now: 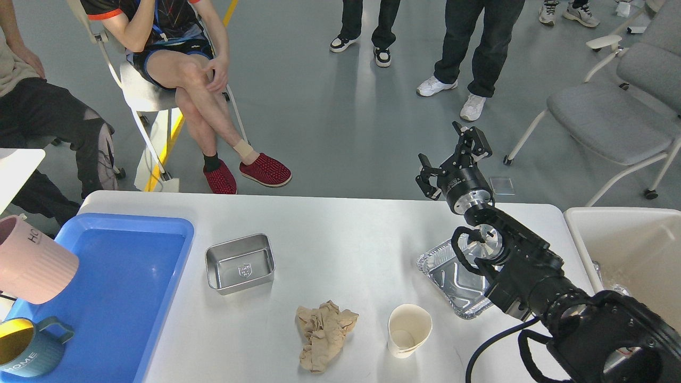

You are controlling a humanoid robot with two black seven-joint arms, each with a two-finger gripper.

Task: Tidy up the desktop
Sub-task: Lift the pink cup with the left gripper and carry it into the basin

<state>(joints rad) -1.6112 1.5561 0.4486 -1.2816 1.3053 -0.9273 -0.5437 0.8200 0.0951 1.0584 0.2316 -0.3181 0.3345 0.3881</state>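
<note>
A: Where is the right gripper (446,154)?

B: Raised above the far edge of the desktop (340,234), at the end of the black arm that comes in from the lower right. Its two fingers are spread apart, with nothing between them.

A: And the left one?

B: It doesn't show in this view.

A: What about the desktop itself?

B: It fills the lower half of the view, white, with rounded far corners. A blue tray (127,287) sits on its left end. A teal mug (29,346) with a yellow inside is in the tray's near corner, and a pink cup (34,260) appears tilted over the tray's left edge.

A: What's in the middle?

B: A small steel pan (240,264), upright and empty, just right of the tray. Nearer, a crumpled brown paper napkin (323,334), and beside it, apart, a dented paper cup (408,330).

A: And on the right?

B: A foil tray (452,276), partly hidden under the arm. An off-white bin (622,239) stands past the desktop's right end.
</note>
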